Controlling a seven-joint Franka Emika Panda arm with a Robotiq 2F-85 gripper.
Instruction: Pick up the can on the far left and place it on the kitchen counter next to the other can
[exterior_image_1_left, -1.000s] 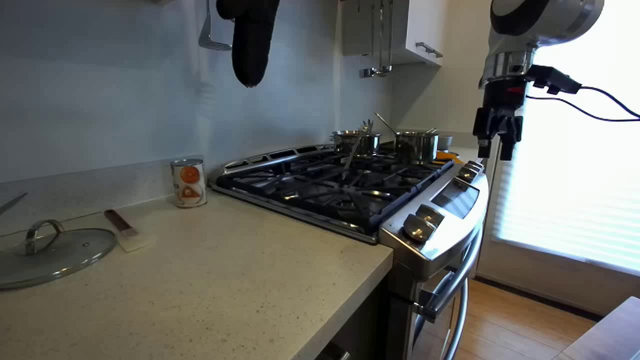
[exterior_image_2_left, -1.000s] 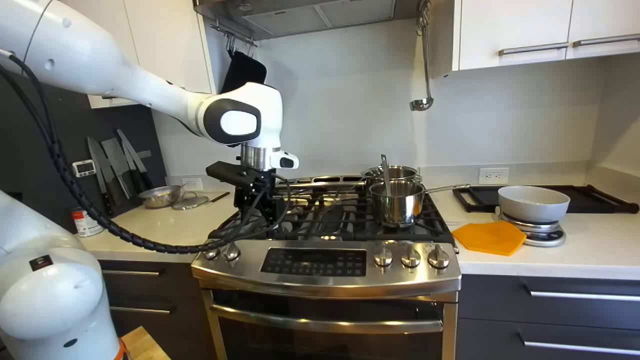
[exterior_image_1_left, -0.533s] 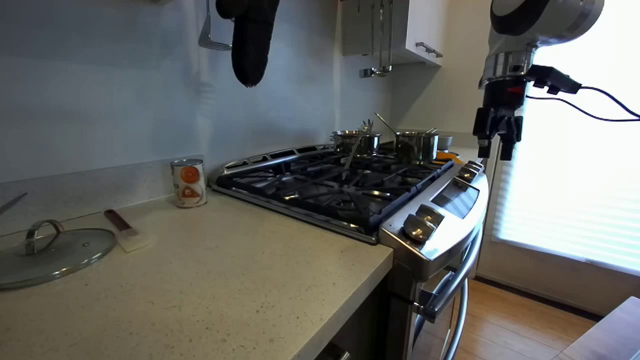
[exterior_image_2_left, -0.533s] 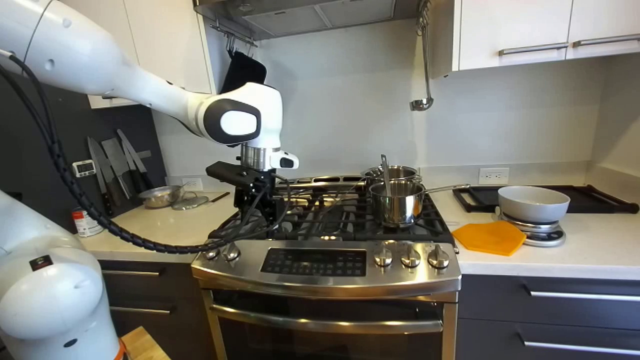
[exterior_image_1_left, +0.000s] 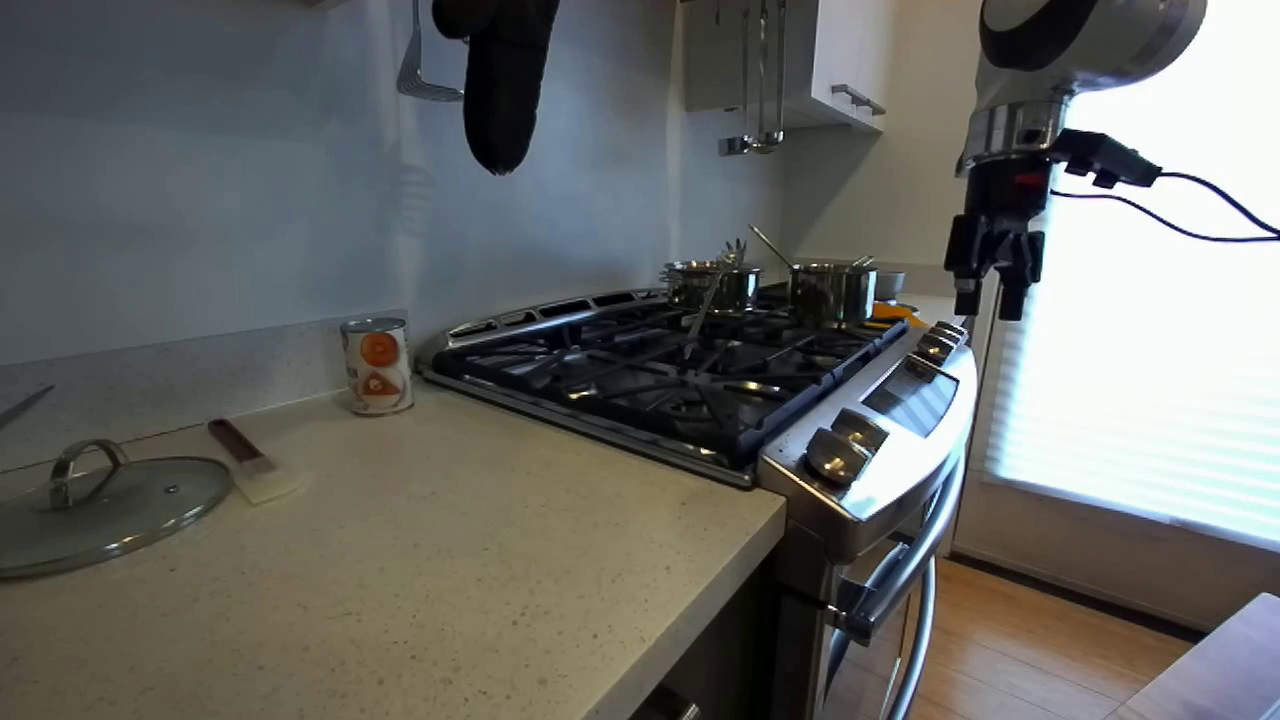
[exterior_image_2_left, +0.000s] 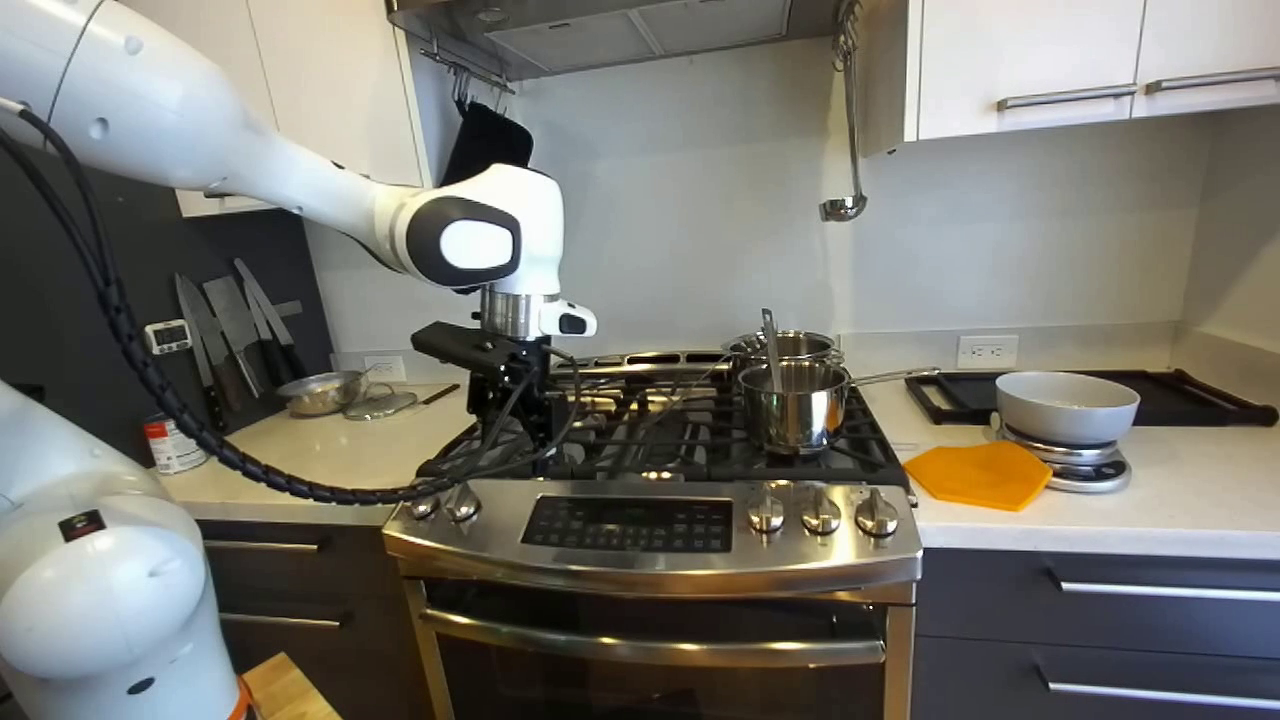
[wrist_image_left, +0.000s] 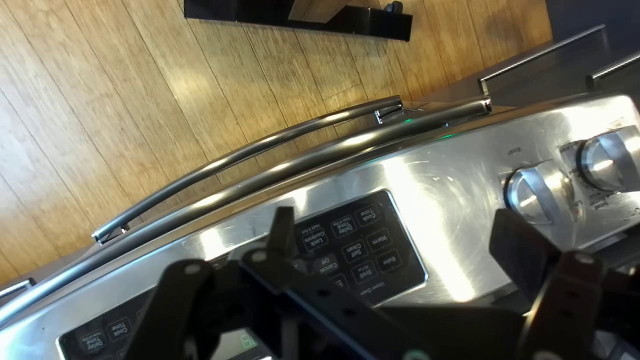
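Above the stove (exterior_image_2_left: 655, 565), the hand (exterior_image_1_left: 990, 303) is hovering, jaws apart; pickup is seemingly awaiting travel to the leftmost can (exterior_image_2_left: 176, 450).

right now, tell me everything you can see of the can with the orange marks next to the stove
The can is cylindrical, with a grey, metal-looking top and a white label bearing a round orange mark above a roughly triangular orange-red one; any finer print is unreadable. It stands upright on the kitchen counter, close to the low backsplash and just beside the stove. Nothing grips it. I can't tell whether it touches the backsplash, and its far side is hidden.
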